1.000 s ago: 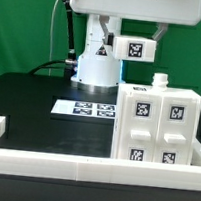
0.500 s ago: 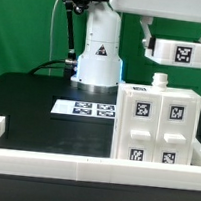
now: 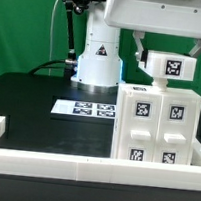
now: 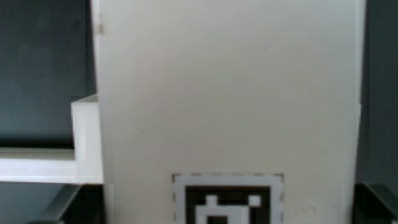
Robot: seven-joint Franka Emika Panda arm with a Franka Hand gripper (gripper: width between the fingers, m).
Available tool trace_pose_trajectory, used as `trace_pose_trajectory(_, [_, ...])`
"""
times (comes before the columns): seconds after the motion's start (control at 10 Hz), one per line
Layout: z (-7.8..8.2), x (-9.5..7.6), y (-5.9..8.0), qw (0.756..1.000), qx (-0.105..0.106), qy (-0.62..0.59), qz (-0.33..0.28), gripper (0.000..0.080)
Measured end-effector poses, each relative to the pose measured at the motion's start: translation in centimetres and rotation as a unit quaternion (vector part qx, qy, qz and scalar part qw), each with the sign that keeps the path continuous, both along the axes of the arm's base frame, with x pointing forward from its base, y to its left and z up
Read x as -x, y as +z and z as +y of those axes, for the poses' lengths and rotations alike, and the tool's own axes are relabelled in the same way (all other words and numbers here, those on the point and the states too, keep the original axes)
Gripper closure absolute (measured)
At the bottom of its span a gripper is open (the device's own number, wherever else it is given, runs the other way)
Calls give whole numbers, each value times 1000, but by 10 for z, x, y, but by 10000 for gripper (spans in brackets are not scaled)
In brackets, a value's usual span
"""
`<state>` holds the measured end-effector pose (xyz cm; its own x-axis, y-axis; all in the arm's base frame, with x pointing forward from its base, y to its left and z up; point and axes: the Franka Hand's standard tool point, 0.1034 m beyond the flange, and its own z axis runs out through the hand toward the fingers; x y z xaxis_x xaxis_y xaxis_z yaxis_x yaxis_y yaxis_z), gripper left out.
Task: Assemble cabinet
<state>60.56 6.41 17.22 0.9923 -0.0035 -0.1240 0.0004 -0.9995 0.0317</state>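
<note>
The cabinet [image 3: 158, 127] is a large white box with two tall fronts, each with two tags, standing at the exterior view's right against the front rail. My gripper [image 3: 170, 54] is shut on a white tagged panel [image 3: 170, 67] and holds it level just above the cabinet's top, very close to it; I cannot tell if they touch. In the wrist view the panel [image 4: 222, 90] fills most of the picture, with its tag [image 4: 228, 200] low down between dark fingers [image 4: 377, 200].
The marker board [image 3: 85, 109] lies on the black table in front of the robot base [image 3: 97, 63]. A long white border rail [image 3: 62, 165] runs along the front and also shows in the wrist view [image 4: 45, 165].
My gripper carried the tagged panel toward the exterior view's right, then lowered it and shifted slightly left, ending just above the cabinet's top.
</note>
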Motion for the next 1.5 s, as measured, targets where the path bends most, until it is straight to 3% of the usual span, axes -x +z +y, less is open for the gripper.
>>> trace_pose_trajectory(0.6, [-6,-4,-4,1000,-1,14,-2,238])
trace_pose_trajectory(0.8, [-4,-3,-11,1000,-1,16,0,238])
trace_pose_trajectory(1.5, [2,-9,-12,1000,-1,16,-17,238])
